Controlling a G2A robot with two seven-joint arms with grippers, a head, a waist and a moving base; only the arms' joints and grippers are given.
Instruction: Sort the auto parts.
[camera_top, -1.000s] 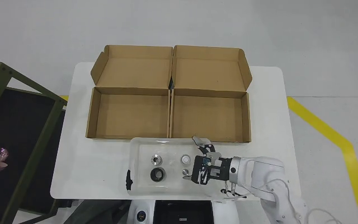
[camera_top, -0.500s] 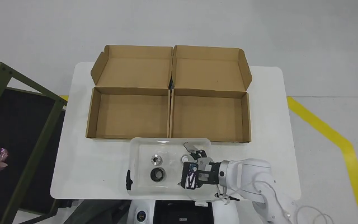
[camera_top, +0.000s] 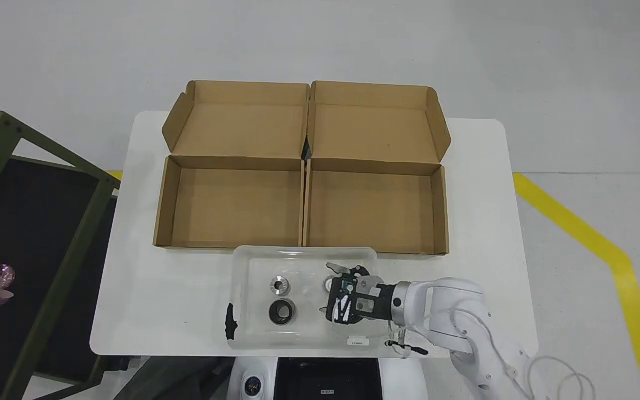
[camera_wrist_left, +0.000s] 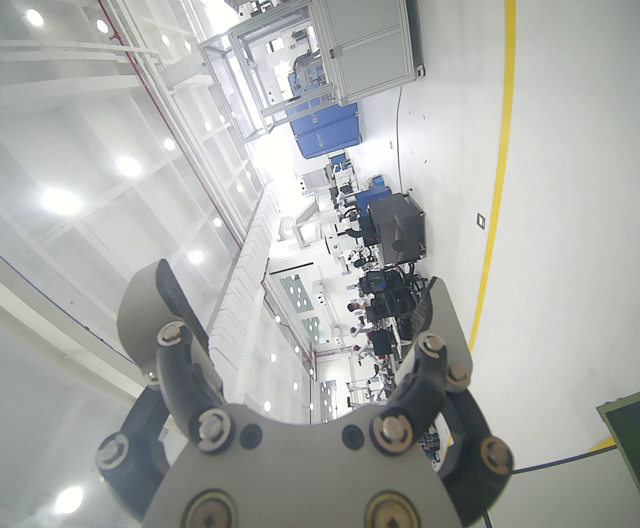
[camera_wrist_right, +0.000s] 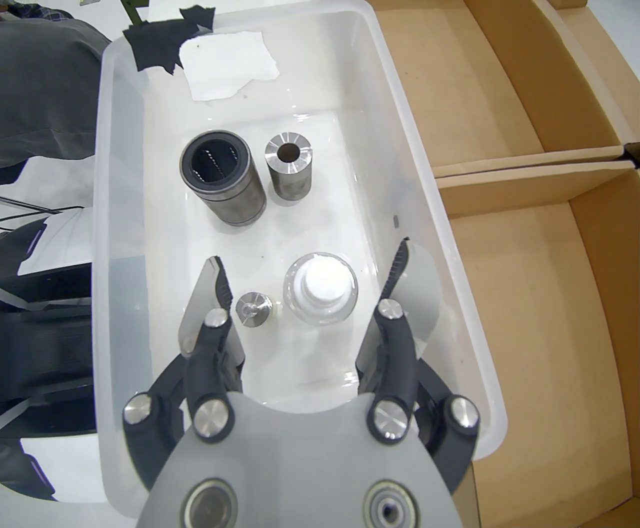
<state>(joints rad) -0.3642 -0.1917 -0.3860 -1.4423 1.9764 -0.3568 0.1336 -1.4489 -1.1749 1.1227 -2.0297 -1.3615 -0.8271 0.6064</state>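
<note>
The right gripper (camera_top: 332, 292) hangs wide open above the clear plastic bin (camera_top: 243, 262).

Left wrist view: the left gripper (camera_wrist_left: 300, 287) is spread, holding nothing.

Right wrist view: a clear round part with white centre (camera_wrist_right: 320, 288) and a small silver stud (camera_wrist_right: 252, 309) sit between the open fingers. Farther ahead, a dark cylindrical bearing (camera_wrist_right: 222, 182) and a steel bushing (camera_wrist_right: 289, 167) stand upright, side by side.

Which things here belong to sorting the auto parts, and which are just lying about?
Belong: clear bin, large bearing, steel bushing, white-capped part, small metal part, two cardboard boxes, open right gripper.

Lying about: paper scrap, black tape, dark rack beside the table.
</note>
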